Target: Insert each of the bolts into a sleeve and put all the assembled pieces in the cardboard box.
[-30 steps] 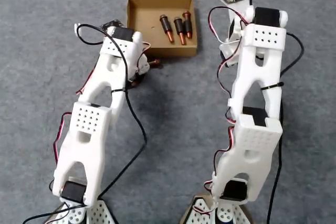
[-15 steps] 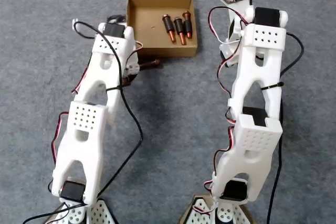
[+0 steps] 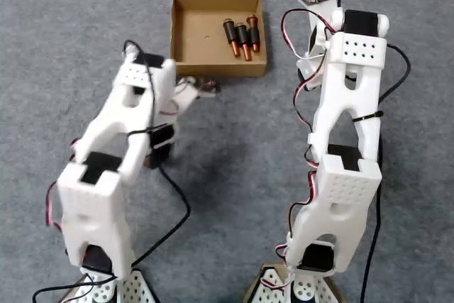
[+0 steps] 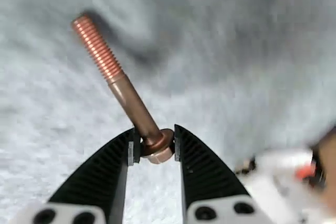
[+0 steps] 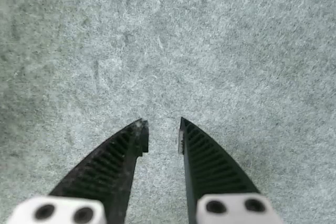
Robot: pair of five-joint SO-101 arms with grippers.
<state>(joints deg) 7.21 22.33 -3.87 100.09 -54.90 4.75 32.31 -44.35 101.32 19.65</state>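
Left end effector (image 4: 156, 136) snug around bolt (image 4: 112, 76)

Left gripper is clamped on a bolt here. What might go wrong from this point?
1. The left gripper pinches the bolt only at its head, at the jaw tips, with the whole shank sticking out; it could pivot or slip free.
2. The bolt is bare, and the cardboard box holding three assembled pieces is close; releasing it there would likely leave an unassembled part inside.
3. The right gripper is open and empty, so insertion may stall.
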